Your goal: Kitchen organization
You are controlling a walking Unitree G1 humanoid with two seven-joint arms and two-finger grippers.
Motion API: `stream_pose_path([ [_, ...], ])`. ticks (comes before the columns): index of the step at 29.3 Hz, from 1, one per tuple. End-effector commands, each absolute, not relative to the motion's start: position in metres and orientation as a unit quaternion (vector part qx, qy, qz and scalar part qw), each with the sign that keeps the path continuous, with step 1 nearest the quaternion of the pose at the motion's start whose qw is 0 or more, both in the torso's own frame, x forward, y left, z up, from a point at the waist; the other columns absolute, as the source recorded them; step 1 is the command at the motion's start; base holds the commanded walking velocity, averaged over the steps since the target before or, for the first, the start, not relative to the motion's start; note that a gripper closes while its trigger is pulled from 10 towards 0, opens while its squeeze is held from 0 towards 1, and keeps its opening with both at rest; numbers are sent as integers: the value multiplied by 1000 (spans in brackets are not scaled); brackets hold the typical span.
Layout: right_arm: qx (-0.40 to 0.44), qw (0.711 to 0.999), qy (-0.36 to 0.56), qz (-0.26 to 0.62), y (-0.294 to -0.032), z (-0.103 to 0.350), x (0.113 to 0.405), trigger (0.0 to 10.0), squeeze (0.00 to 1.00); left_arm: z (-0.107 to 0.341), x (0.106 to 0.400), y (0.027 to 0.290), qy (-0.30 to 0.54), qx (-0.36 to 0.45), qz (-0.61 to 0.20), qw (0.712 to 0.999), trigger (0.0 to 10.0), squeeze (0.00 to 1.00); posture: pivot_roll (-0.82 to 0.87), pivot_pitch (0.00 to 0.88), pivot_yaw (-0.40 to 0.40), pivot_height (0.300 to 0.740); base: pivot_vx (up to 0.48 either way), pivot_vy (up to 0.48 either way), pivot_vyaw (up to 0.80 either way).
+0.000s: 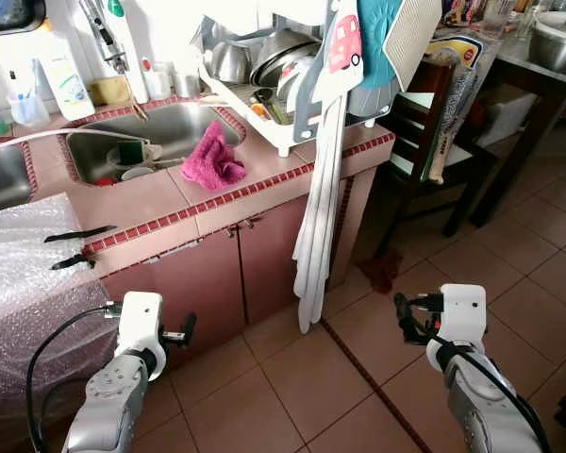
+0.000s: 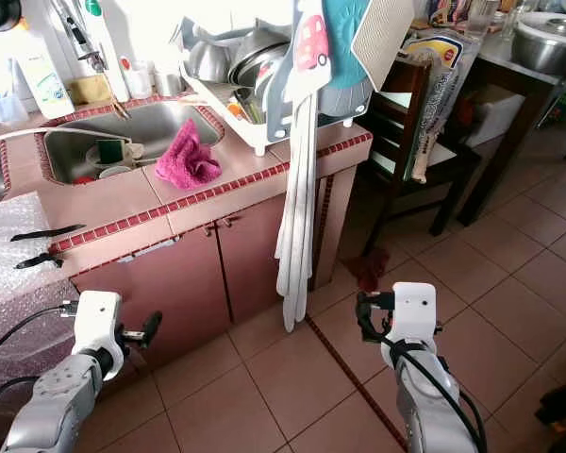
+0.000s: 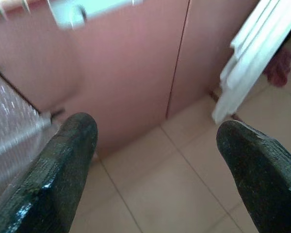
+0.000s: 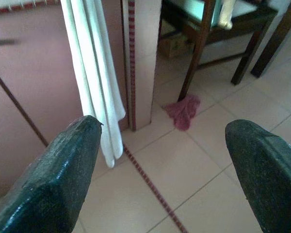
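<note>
Gaping wide and holding nothing, the right gripper (image 4: 160, 160) frames between its two black fingers a small crumpled dark-pink rag (image 4: 183, 110) lying on the tan floor tiles ahead of the jaws, just out from the corner of the pink cabinet and beside a dark wooden chair leg (image 4: 196, 53). To one side of the jaws hangs a long white cloth (image 4: 94, 82), draping from the counter edge nearly to the floor. The left gripper (image 3: 157, 165) is likewise spread apart and empty, its fingers pointing at the pink cabinet doors (image 3: 136, 63) with bare tile beneath. Farther off and well above both sets of jaws, a crumpled magenta cloth (image 1: 213, 160) sits on the pink tiled counter (image 1: 141, 203) between the steel sink (image 1: 170, 132) and a white dish rack full of steel bowls (image 1: 264, 85). With so open a task, the floor rag looks the likeliest thing to tidy: it should be light, limp and unbreakable, so a pinch on its raised bunched middle would probably serve best, since flat edges would slip against the tile. Both silver arms are held low and bent in front of the body, wrists level, grippers hovering well above the floor and short of the cabinet.
</note>
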State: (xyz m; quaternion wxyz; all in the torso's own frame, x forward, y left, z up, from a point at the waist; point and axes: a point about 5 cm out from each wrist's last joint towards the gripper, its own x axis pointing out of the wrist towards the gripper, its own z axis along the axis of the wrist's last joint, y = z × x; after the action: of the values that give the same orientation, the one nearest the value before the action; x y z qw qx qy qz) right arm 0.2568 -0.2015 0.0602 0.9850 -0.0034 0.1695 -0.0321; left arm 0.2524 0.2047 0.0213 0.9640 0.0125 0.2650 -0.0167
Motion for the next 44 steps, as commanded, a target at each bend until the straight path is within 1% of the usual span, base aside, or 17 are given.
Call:
stream_pose_path([
  [1, 1, 983, 181, -30, -202, 54, 257, 10000, 0, 16, 254, 200, 275, 5, -16, 961, 10000, 0, 19, 0, -7, 740, 0, 0, 0],
  [5, 0, 984, 175, -29, -202, 56, 258, 10000, 0, 18, 256, 198, 260, -5, -14, 965, 10000, 0, 13, 0, -6, 740, 0, 0, 0],
  [7, -4, 986, 164, -25, -201, 61, 259, 10000, 0, 26, 259, 197, 239, -6, -11, 971, 10000, 0, 10, 0, -8, 740, 0, 0, 0],
  [9, -14, 988, 150, -20, -199, 68, 260, 10000, 0, 39, 263, 196, 197, -2, -1, 980, 10000, 0, 9, 0, -12, 740, 0, 0, 0],
  [14, -26, 995, 98, 0, -186, 94, 271, 10000, 0, 64, 274, 193, 149, -18, 8, 989, 10000, 0, 6, 0, -13, 740, 0, 0, 800],
  [16, -25, 997, 79, 6, -181, 105, 275, 10000, 0, 73, 277, 191, 130, 3, 4, 992, 10000, 0, 9, 0, -15, 740, 0, 0, 800],
  [17, -29, 998, 61, 10, -176, 114, 278, 10000, 0, 82, 279, 189, 110, 2, 8, 994, 10000, 0, 11, 0, -18, 740, 0, 0, 800],
  [18, -29, 998, 61, 10, -176, 114, 278, 10000, 0, 82, 279, 189, 110, 2, 8, 994, 10000, 0, 11, 0, -18, 740, 0, 0, 800],
  [20, -34, 998, 45, 17, -172, 123, 281, 10000, 0, 92, 279, 186, 84, 1, 11, 996, 10000, 0, 12, 0, -22, 740, 0, 0, 800],
  [25, -49, 998, 31, 23, -169, 131, 281, 10000, 0, 92, 273, 174, 83, -7, -14, 996, 10000, 0, 14, 0, -27, 740, 0, 0, 800],
  [29, -46, 998, 32, 22, -169, 132, 282, 10000, 0, 93, 273, 172, 85, 10, -21, 996, 10000, 0, 16, 0, -28, 740, 0, 0, 800],
  [33, -47, 998, 31, 20, -168, 133, 284, 10000, 0, 94, 276, 172, 95, -13, -23, 995, 10000, 0, 19, 0, -24, 740, 0, 0, 523],
  [36, -32, 999, 28, 15, -167, 134, 285, 10000, 0, 96, 280, 172, 104, -15, -15, 994, 10000, 0, 20, 0, -18, 740, 0, 0, 0],
  [44, -24, 999, 26, 16, -164, 136, 285, 10000, 0, 100, 284, 172, 103, -24, -12, 994, 10000, 0, 18, 0, -7, 740, 0, 323, 0],
])
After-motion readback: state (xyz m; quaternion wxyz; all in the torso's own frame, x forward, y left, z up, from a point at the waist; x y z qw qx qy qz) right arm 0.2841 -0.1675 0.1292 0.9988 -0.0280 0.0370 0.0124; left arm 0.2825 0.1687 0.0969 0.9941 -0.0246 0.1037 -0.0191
